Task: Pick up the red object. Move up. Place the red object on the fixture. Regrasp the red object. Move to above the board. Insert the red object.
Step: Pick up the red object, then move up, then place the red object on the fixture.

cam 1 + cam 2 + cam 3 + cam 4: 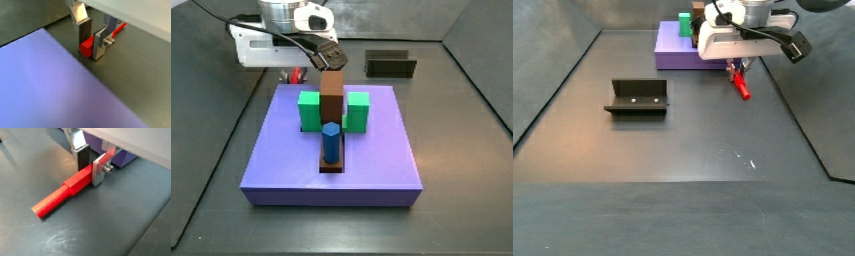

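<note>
Both end effector [89, 163] fingers straddle red object [63, 193].

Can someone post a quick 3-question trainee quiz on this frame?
1. True or false: the red object lies on the floor between the gripper fingers.
2. Which is the fixture holding: A) the red object, B) a blue peg, C) nothing visible?
3. Fill in: the blue peg stands on the ___.

Key: 1 true; 2 C; 3 board.
</note>
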